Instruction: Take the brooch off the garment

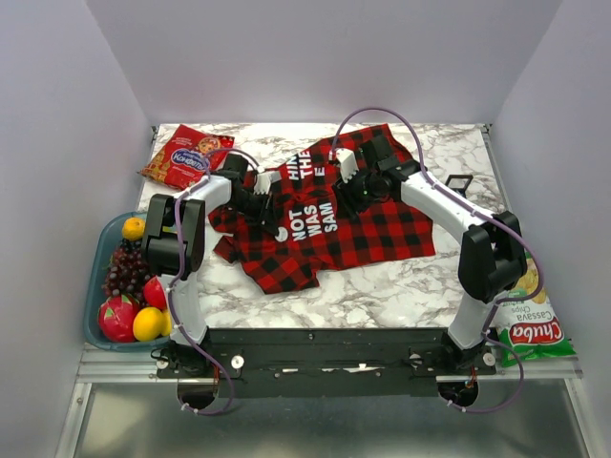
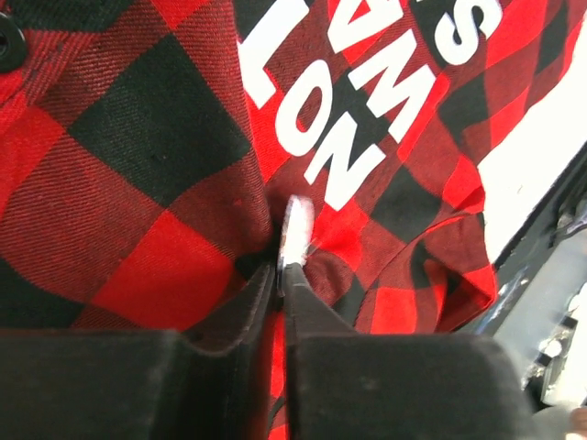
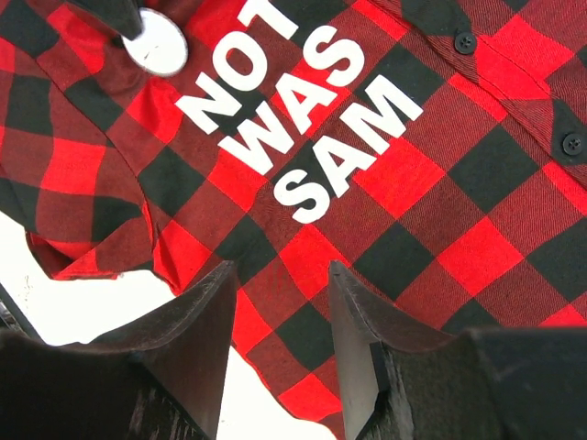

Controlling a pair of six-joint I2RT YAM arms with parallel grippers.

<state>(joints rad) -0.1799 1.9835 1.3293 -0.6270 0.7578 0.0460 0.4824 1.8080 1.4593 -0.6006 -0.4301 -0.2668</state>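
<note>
**At the letters' edge: a thin pinch on the brooch**

Nearest the arm bases, a fruit tray (image 1: 93, 286) sits on the left and a green chip bag (image 1: 530, 329) on the right, both well apart from the work. Just beyond them the garment (image 1: 382, 239) lies spread on the marble table (image 1: 382, 286) with its white lettering facing up.

The brooch (image 2: 295, 229) is on the cloth just beside the "NOT" of that lettering. The left gripper (image 2: 282, 270) has its jaws drawn nearly together on the disc's lower rim, which the wrist view shows edge-on. It looks like a narrow hold on the metal, with a fold of fabric bunched right against it.

The right gripper (image 3: 280, 321) is over the shirt's middle, just right of "SAM". Its jaws stand well apart and hold nothing, and whether they touch the cloth I cannot tell.

To do this step well, the right gripper should probably pin the fabric close to the letters first. The left could then draw the disc straight off — slowly, since so thin a bite could slip or drag the shirt up.

Farthest back, a red snack packet (image 1: 188, 156) lies at the table's far left.
</note>
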